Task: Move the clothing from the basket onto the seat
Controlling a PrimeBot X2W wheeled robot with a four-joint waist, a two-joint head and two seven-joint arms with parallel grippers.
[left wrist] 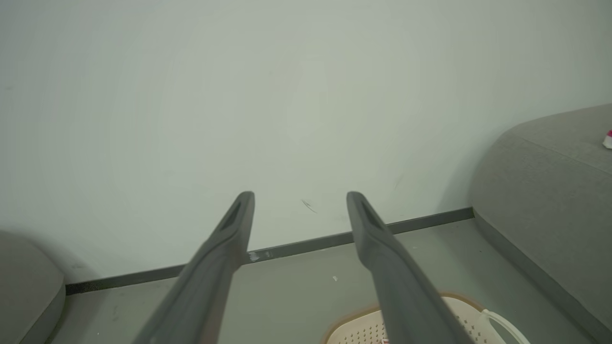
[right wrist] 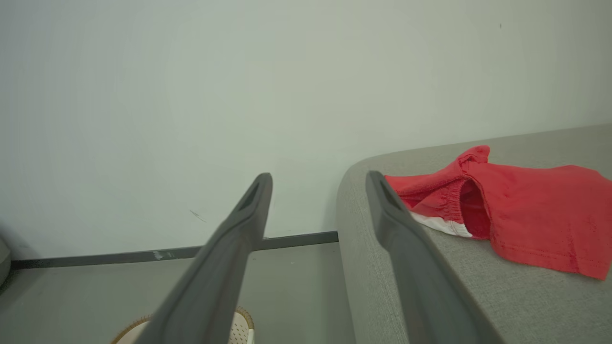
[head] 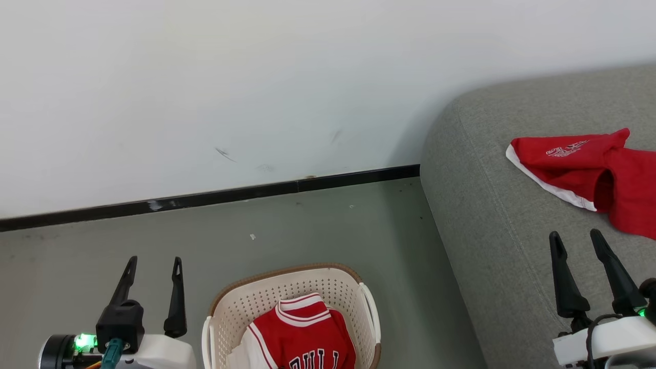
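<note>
two red garments, counted. one is a jersey (head: 302, 333) with white stripe trim, lying inside the basket (head: 287, 270). its dark white-edged letters (head: 313, 359) read like "bull" (bottom edge of the head view cuts them, can't tell more). the other garment (head: 579, 169), red with a white hem, lies on the seat (head: 487, 230), up and right of the basket, well apart from it. its small white print is too small to read. one basket, cream, brown rim, two white handles (head: 371, 310), on the grey floor (head: 307, 225). one grey seat just right of the basket. two grippers. left gripper (head: 156, 260) hangs left of the basket, fingers spread, nothing between them. right gripper (head: 574, 233) is right of the basket over the seat, fingers spread, empty, near the other garment without touching. black baseboard (head: 205, 197) and white wall (head: 256, 77) beyond the basket.
</note>
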